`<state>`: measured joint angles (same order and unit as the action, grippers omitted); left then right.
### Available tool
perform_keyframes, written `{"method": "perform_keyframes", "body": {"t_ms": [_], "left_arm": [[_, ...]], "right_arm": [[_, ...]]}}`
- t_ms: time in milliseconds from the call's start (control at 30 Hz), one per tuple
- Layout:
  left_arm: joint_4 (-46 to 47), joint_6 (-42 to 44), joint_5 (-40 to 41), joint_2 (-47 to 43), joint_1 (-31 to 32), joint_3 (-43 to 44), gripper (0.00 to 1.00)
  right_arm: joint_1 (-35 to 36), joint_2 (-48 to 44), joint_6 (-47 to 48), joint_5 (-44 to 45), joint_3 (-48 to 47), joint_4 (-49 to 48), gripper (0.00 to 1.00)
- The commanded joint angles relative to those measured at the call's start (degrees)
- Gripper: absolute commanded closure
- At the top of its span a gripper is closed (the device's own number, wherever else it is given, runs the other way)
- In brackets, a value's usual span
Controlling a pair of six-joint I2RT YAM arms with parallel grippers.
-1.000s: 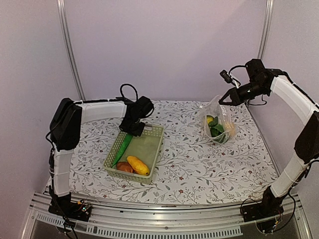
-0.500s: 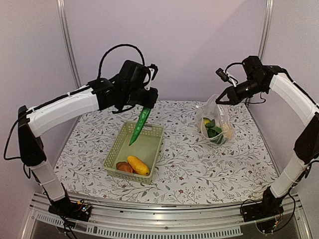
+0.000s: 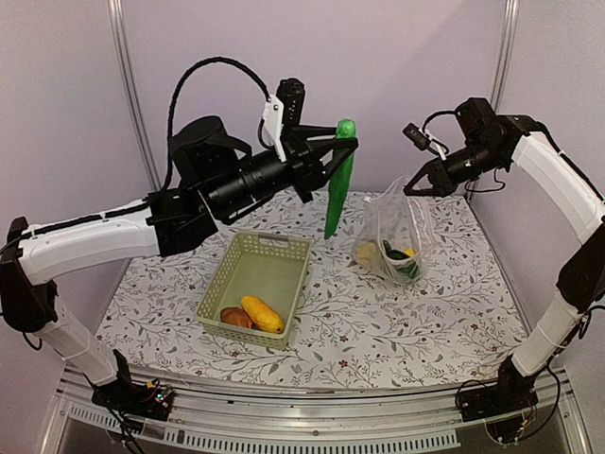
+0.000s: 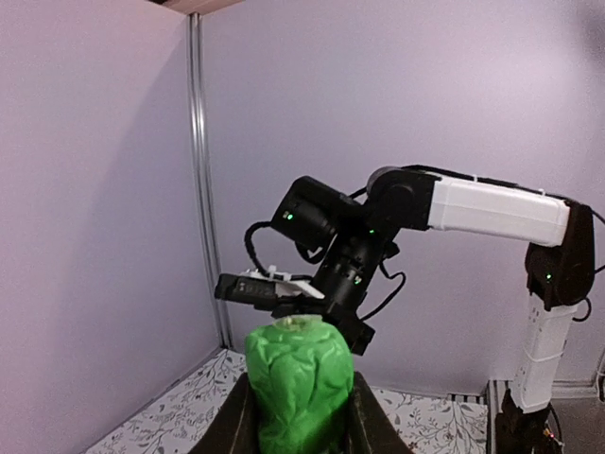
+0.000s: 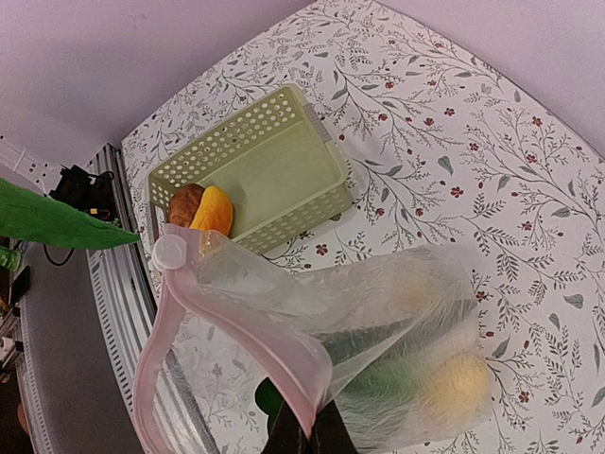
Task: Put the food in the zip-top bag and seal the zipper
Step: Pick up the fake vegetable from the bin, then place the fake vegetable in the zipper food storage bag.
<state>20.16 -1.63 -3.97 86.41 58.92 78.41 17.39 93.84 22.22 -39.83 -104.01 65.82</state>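
Aloft, left gripper (image 3: 338, 144) grips cucumber (image 3: 336, 194), seemingly beside bag (image 3: 402, 222).

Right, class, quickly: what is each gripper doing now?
The left gripper is closed on the cucumber.
The right gripper is closed on the bag at its mouth.
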Motion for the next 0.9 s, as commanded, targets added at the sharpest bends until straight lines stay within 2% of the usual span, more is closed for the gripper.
{"method": "perform_keyframes", "body": {"t_ms": [0,133,533,700,867], "left_arm": [[14.7,4.8,-8.2,4.8,2.8,2.0,1.00],[18.0,5.5,-10.7,9.6,4.4,6.6,1.00],[17.8,8.5,-14.7,22.2,5.9,19.7,1.00],[17.1,11.5,-14.4,25.4,5.9,21.1,1.00],[16.1,15.9,-12.7,26.3,5.9,18.7,1.00]], "right_arm": [[1.4,0.2,1.2,-2.7,-1.6,1.7,1.00],[2.4,0.0,1.6,-2.4,-1.0,1.8,1.00],[2.6,-0.3,1.8,-3.4,-0.5,2.1,1.00],[2.6,-0.5,1.9,-3.5,-0.6,2.2,1.00],[2.6,-0.8,2.1,-3.4,-0.4,2.4,1.00]]}}
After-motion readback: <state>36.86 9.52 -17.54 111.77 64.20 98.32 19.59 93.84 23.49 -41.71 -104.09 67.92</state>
